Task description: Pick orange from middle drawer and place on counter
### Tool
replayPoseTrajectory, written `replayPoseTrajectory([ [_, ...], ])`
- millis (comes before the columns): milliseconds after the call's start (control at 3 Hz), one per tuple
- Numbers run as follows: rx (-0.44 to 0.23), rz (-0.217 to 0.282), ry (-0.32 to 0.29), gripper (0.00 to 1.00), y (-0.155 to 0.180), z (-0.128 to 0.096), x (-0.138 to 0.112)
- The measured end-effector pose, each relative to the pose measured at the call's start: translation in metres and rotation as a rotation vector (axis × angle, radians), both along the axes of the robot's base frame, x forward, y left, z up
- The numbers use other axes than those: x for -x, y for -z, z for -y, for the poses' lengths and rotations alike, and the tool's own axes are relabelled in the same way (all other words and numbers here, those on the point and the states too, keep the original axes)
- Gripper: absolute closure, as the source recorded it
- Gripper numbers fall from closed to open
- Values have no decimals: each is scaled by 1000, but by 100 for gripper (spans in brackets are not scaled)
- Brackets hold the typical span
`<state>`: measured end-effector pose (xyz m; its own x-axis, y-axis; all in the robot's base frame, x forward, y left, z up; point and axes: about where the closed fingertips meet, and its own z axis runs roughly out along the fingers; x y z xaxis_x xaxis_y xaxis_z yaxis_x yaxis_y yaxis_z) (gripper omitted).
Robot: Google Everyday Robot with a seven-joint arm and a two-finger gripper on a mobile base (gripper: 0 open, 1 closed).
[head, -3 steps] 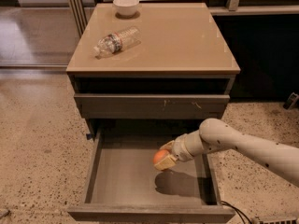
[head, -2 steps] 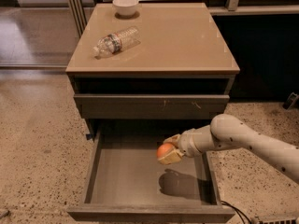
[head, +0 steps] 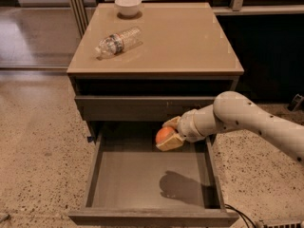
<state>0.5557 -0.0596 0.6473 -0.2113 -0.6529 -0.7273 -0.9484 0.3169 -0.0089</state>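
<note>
The orange (head: 164,135) is held between the pale fingers of my gripper (head: 167,134), lifted well above the grey floor of the open middle drawer (head: 142,179), near the drawer's back right. The gripper's shadow falls on the drawer floor below. My white arm (head: 247,120) reaches in from the right. The tan counter (head: 185,37) tops the dark cabinet, above and behind the gripper.
A clear plastic bottle (head: 118,41) lies on its side on the counter's left part. A white bowl (head: 128,5) stands at the counter's back left. A shut drawer front (head: 142,107) sits just above the gripper. Speckled floor surrounds the cabinet.
The gripper has risen with the orange from near the drawer floor to just below the upper drawer front. Its shadow on the floor has grown apart from it.
</note>
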Motion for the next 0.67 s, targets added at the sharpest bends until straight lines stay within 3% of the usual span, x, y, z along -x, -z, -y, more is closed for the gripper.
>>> replayPoseTrajectory([
  [333,69,47,-29,100,-50,-12,-8],
  [667,113,62,-58,100,-94,-25,-17],
])
